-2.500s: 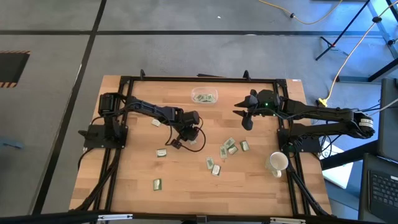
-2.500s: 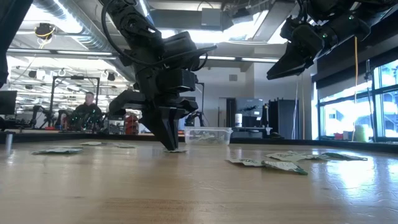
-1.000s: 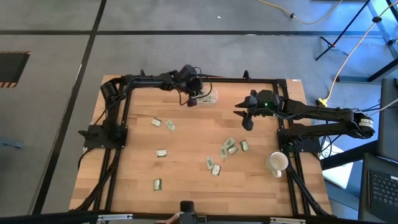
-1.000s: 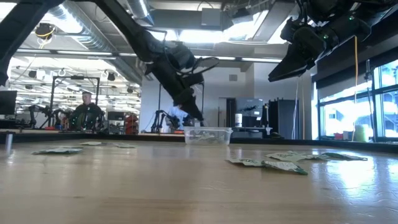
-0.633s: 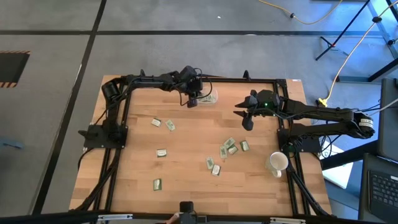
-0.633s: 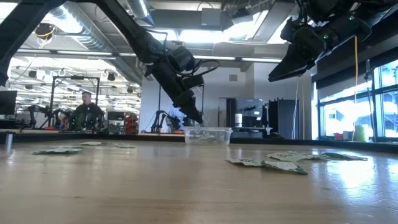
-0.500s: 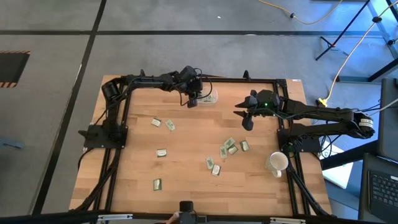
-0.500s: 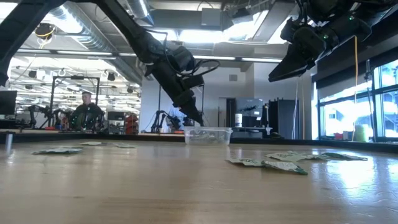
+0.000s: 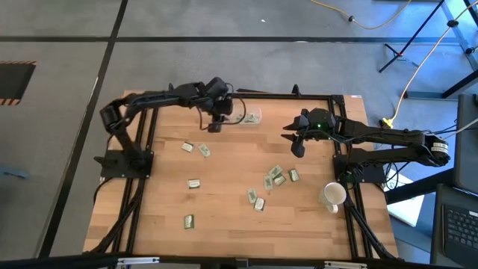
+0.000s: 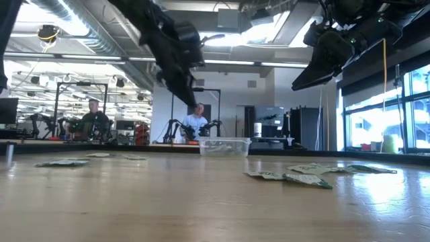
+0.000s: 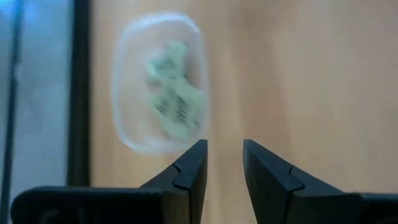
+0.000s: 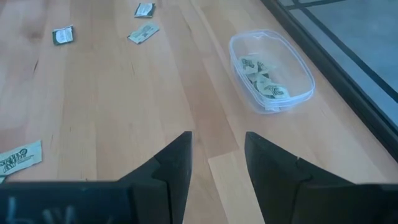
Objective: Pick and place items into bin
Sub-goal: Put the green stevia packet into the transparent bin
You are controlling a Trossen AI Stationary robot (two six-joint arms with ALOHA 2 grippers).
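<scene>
The bin (image 11: 158, 81) and the packets (image 11: 174, 93) in it are motion-blurred in the left wrist view.

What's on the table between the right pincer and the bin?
Nothing: in the right wrist view, only bare wood lies between the right pincer and the bin; packets lie off to the side.

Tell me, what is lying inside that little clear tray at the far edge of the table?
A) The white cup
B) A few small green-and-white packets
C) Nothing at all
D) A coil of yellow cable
B: the right wrist view shows several small packets lying inside the clear tray.
</scene>
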